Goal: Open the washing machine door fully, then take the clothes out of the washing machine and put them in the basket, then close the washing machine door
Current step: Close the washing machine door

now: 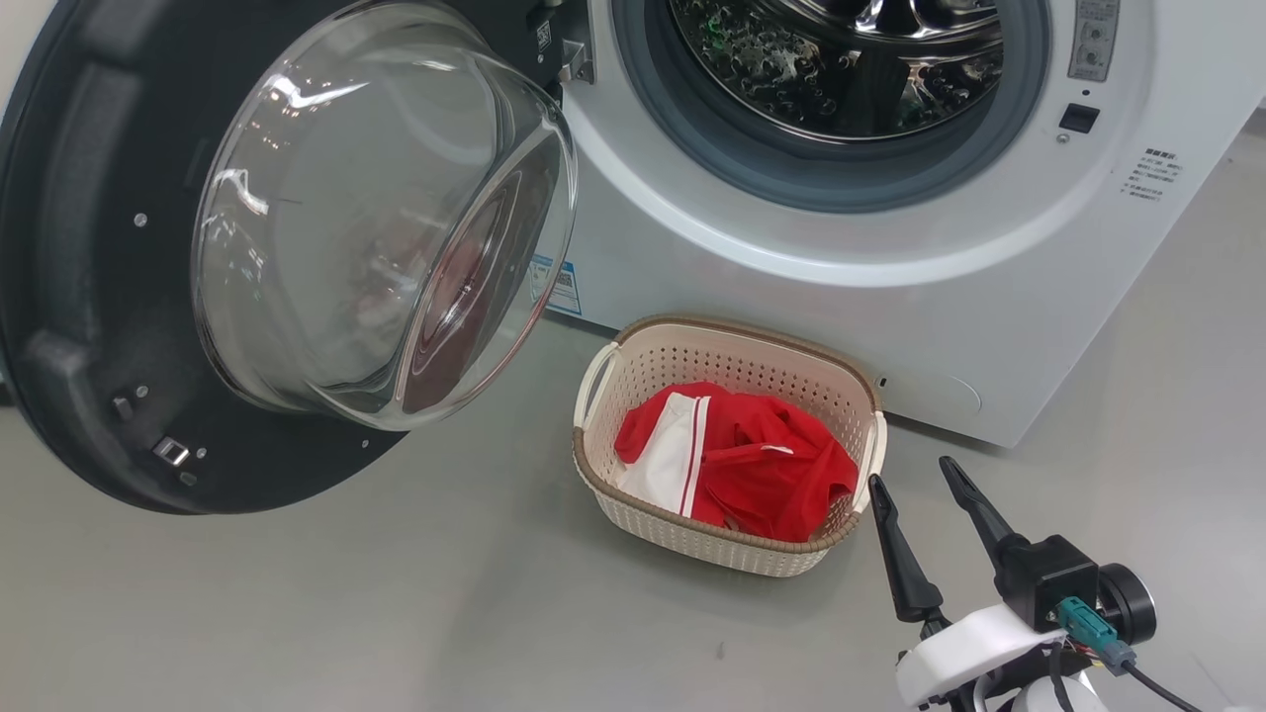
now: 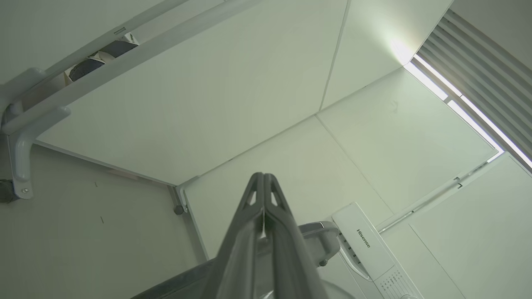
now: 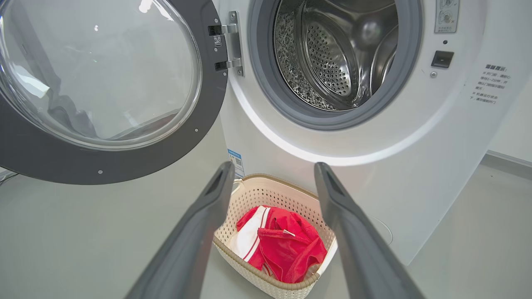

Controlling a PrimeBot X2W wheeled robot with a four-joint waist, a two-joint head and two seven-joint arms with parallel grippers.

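Red clothes (image 1: pixel 771 465) with white stripes lie crumpled in the cream basket (image 1: pixel 673 371), just before the washing machine (image 1: pixel 791 247), whose door (image 1: pixel 79 297) stands open. The right claw (image 1: pixel 912 472) is spread; the left claw (image 2: pixel 264 178) is pressed together.

The washing machine door (image 1: pixel 79 297) has a dark, matt, plastic-looking rim around a clear, glossy glass bowl (image 1: pixel 326 218), while the washing machine (image 1: pixel 791 297) is smooth white with a soft sheen, a matt grey rubber ring (image 1: pixel 841 178) and a mirror-bright perforated metal drum (image 3: pixel 328 62). The basket (image 1: pixel 633 371) is cream perforated plastic with a brown woven-look rim, holding soft red and white cloth clothes (image 1: pixel 771 465). The floor (image 1: pixel 396 613) is smooth matt grey, and the right tool (image 1: pixel 911 471) has matt black fingers.
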